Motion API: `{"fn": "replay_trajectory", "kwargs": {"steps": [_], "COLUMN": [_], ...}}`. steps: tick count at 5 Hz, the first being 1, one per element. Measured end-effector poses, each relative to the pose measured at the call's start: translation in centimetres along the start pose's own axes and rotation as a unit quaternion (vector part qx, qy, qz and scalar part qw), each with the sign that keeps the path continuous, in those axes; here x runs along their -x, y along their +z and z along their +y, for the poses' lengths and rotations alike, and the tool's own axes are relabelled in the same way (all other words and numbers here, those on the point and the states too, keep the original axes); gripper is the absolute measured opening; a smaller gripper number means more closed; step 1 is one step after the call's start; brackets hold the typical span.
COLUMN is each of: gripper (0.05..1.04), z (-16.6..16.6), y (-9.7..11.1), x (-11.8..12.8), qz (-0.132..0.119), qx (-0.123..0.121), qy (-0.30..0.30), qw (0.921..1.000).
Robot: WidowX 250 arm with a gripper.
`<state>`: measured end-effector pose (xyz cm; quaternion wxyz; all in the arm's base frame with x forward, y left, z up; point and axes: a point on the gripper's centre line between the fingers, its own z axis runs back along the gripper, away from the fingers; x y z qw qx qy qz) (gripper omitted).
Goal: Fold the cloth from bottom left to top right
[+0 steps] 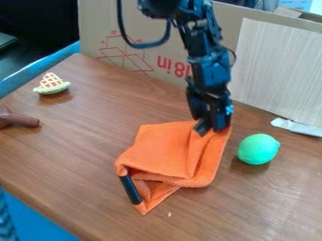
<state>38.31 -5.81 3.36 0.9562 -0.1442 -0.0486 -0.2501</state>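
Observation:
The orange cloth [170,153] lies rumpled on the wooden table, with layers folded over each other and a narrow point sticking out at its lower left. My gripper [211,129] is at the cloth's top right corner, pointing down. Its two fingertips stand apart, with orange fabric showing between them. Whether they touch the cloth I cannot tell.
A green lemon-shaped toy [258,149] sits right of the cloth, and a black strip [130,189] lies at its lower left edge. A toy pie [52,84] and a brown object [18,118] are at the left. Cardboard [151,61] stands behind.

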Motion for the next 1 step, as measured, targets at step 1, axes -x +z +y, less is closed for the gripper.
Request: {"fn": "replay_trajectory", "kwargs": {"steps": [1], "gripper": [0.999], "z": [-0.02], "y": [-3.18], "x": [0.94], "qz": [-0.006], "qx": [0.097], "qy": [-0.010], "qw": [0.9952]}}
